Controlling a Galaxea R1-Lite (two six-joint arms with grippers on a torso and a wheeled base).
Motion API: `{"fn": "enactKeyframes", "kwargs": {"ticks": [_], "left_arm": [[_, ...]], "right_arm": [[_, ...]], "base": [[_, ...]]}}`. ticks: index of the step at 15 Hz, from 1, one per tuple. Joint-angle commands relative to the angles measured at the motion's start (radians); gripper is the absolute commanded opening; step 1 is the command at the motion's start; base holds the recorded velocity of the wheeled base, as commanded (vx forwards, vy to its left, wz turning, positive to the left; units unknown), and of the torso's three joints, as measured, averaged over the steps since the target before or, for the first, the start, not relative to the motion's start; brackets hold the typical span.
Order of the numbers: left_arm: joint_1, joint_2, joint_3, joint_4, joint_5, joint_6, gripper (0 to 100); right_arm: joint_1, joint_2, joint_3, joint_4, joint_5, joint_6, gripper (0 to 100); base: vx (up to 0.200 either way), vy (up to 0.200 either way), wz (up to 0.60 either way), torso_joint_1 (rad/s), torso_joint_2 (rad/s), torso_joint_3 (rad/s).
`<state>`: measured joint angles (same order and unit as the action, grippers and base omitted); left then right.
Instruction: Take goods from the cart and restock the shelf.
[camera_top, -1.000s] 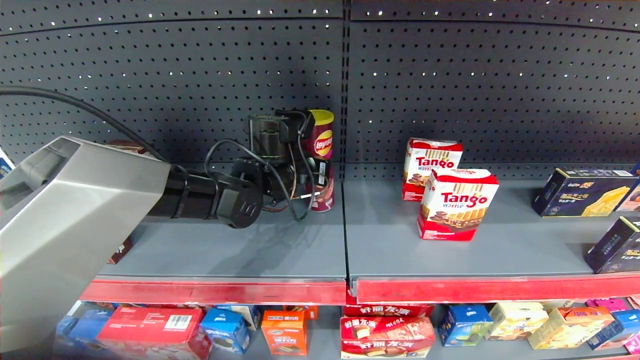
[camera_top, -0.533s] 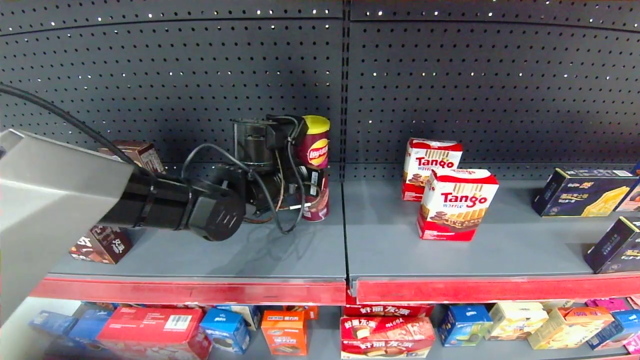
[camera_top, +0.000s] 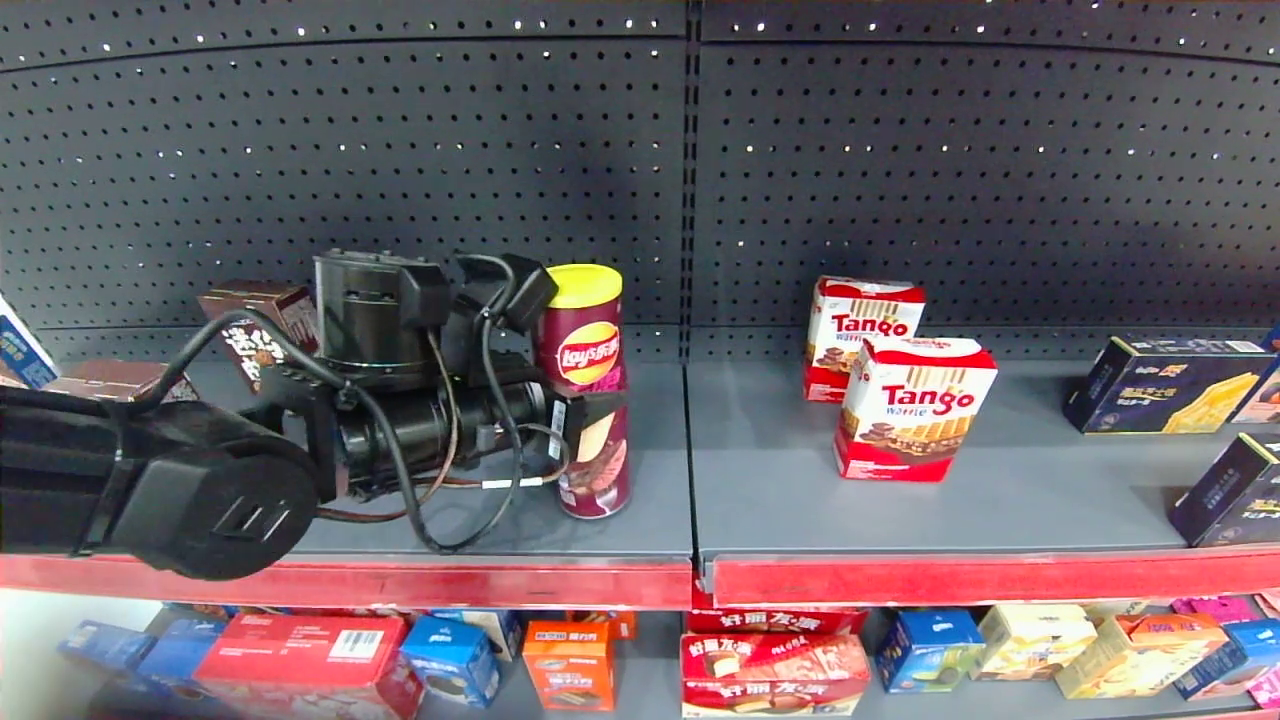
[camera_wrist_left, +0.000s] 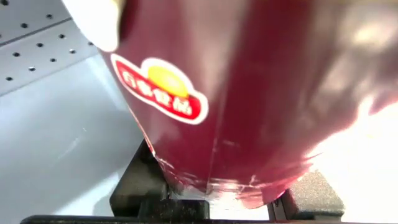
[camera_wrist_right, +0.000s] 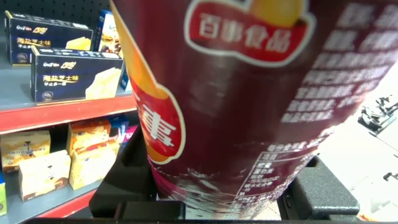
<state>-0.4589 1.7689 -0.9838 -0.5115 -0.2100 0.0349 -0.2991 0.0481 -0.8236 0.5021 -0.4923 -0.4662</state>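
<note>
your left gripper (camera_top: 592, 432) is clamping the chips can (camera_top: 585, 340) upright on the shelf (camera_top: 900, 510), at 9 o'clock from the wafer boxes (camera_top: 915, 405); keep it vertical while releasing. your right gripper (camera_wrist_right: 224, 202) is gripping a second chips can (camera_wrist_right: 249, 93).

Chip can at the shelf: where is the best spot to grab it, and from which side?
Mid-body, coming in level from the open aisle side. The can is upright, tall and round, so two fingers can probably pinch across its width. The lid offers little hold, and the pegboard blocks the rear. The left tool holds it about that way.
</note>
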Motion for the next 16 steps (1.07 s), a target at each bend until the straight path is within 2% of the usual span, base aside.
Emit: {"fn": "enactKeyframes", "kwargs": {"ticks": [1,4,5,9,11,14,16], "left_arm": [[-0.003,-0.071,0.033,-0.005,-0.008,0.005,0],[-0.006,-0.092,0.034,0.001,-0.062,0.007,0],[-0.006,-0.108,0.051,0.004,-0.108,0.008,0],[0.016,-0.115,0.123,-0.007,-0.181,0.026,0],[0.023,-0.112,0.123,-0.001,-0.200,0.051,0],[0.051,-0.095,0.108,-0.007,-0.279,0.057,0],[0.059,-0.077,0.077,-0.005,-0.290,0.059,0]], "right_arm": [[-0.002,-0.024,-0.005,0.001,0.000,0.000,0],[-0.003,-0.027,-0.009,0.001,0.000,0.000,0],[-0.003,-0.027,-0.009,0.001,0.000,0.000,0],[-0.003,-0.027,-0.011,0.001,0.000,0.000,0],[-0.003,-0.027,-0.011,0.003,0.000,0.000,0],[-0.003,-0.028,-0.011,0.004,0.000,0.000,0],[-0.005,-0.028,-0.009,0.013,0.000,-0.002,0]], "base": [[0.000,0.000,0.00,0.000,0.00,0.000],[0.000,0.000,0.00,0.000,0.00,0.000],[0.000,0.000,0.00,0.000,0.00,0.000],[0.000,0.000,0.00,0.000,0.00,0.000],[0.000,0.000,0.00,0.000,0.00,0.000],[0.000,0.000,0.00,0.000,0.00,0.000],[0.000,0.000,0.00,0.000,0.00,0.000]]}}
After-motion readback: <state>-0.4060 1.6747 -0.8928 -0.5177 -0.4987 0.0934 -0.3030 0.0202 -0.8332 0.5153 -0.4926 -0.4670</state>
